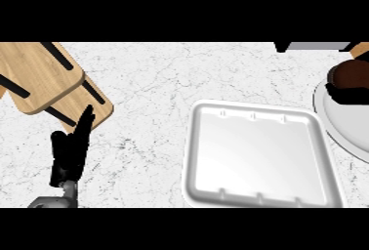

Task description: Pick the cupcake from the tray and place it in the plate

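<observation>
The white tray (254, 158) lies at centre right with nothing in it. At the right edge, a brown cupcake (353, 78) sits over the far part of the white plate (340, 126), and both are cut off by the frame. Black fingers of my right hand (333, 92) curl along the cupcake's left and lower sides; the rest of that hand and its arm are out of view. I cannot tell whether the cupcake touches the plate. My left hand (71, 149) rests open at lower left, fingers pointing up, far from the tray.
A wooden cutting board (45, 75) with dark stripes lies at upper left, just beyond my left hand. A grey object (314, 46) shows at the top right edge. White marble counter (151, 83) lies between board and tray.
</observation>
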Robot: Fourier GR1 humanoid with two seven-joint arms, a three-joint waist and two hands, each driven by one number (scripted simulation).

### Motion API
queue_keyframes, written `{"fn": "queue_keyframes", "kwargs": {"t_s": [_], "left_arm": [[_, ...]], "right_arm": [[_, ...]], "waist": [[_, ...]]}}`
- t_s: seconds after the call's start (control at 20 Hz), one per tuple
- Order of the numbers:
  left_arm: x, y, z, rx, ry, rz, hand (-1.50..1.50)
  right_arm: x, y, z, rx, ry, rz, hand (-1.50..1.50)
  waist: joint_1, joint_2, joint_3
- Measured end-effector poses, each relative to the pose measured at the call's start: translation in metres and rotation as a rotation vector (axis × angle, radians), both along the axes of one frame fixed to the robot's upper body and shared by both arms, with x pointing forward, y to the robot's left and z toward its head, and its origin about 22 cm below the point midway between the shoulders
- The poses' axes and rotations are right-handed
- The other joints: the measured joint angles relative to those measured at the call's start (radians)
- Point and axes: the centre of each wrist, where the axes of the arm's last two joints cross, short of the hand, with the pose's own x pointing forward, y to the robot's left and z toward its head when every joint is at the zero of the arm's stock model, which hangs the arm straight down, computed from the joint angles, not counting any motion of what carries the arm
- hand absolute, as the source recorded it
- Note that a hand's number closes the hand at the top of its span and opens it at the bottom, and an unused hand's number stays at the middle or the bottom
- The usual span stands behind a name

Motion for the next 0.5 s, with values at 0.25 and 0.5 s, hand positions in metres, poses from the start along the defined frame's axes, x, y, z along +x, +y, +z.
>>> {"fn": "queue_keyframes", "kwargs": {"t_s": [0.25, 0.5], "left_arm": [[0.002, 0.0, 0.002, -0.005, 0.004, -0.012, 0.0], [0.002, -0.004, 0.003, 0.0, 0.005, -0.007, 0.0]], "right_arm": [[-0.001, -0.038, -0.001, 0.024, 0.008, -0.078, 1.5], [0.006, -0.069, -0.009, 0.036, 0.048, -0.118, 1.5]], "waist": [[0.006, 0.002, -0.001], [0.012, 0.004, -0.001]]}}
